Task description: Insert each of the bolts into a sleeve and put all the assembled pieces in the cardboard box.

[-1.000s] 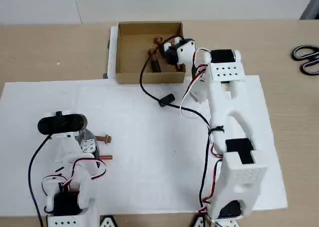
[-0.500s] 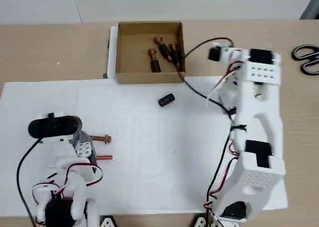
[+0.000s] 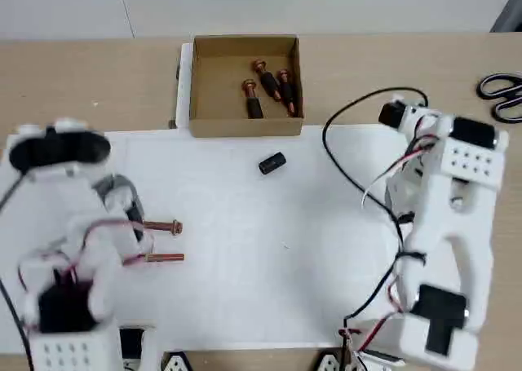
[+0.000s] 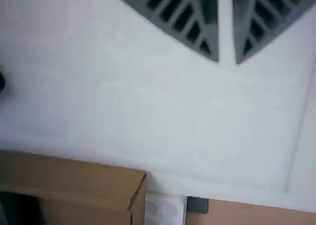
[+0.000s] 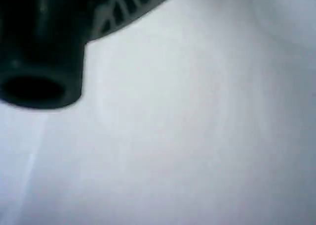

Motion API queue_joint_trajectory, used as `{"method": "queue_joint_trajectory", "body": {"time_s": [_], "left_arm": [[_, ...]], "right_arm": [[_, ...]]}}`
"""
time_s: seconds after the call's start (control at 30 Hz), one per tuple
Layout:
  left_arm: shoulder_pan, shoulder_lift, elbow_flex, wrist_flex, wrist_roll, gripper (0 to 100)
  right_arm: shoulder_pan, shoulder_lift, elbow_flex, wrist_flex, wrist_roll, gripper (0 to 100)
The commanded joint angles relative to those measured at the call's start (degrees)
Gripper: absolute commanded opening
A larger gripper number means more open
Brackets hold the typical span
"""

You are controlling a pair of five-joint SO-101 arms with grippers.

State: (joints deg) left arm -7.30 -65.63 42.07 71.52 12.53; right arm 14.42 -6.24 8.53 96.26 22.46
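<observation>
Your bolts (image 3: pixel 165 227) lie side by side on the paper (image 3: pixel 245 289) just beside the left arm (image 3: pixel 81 249). A sleeve (image 3: pixel 272 163) sits well apart, nearer the box (image 3: pixel 186 86), which holds three finished pieces (image 3: pixel 267 84). The left gripper (image 4: pixel 227 59) hangs empty, fingers almost together; whether the right gripper (image 3: pixel 398 198) is closed you cannot tell. The bolts look small, stiff, smooth and probably apt to roll: pinch one mid-shank, across its axis.
</observation>
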Motion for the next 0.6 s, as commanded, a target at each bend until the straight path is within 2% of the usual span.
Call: {"method": "queue_joint_trajectory", "body": {"time_s": [0.0, 0.13, 0.37, 0.43, 0.57], "left_arm": [[0.2, 9.3, -11.9, 1.9, 0.4, 1], [-0.1, 19.3, -18.6, 9.4, 0.4, 1], [-0.2, 35.5, -27.2, 21.4, -1.1, 1], [-0.2, 39.9, -29.1, 22.9, -4.9, 1], [0.2, 46.1, -30.8, 25.0, -18.9, 1]], "right_arm": [[0.7, -8.1, 5.8, -1.5, -0.3, 0.9], [2.1, -13.3, 12.3, -2.2, -0.5, 0.9], [8.7, -20.5, 19.0, -2.9, 0.0, 0.9], [10.2, -22.1, 20.7, -2.9, 1.4, 0.9], [12.4, -25.8, 22.9, -2.9, 2.3, 0.9]]}}
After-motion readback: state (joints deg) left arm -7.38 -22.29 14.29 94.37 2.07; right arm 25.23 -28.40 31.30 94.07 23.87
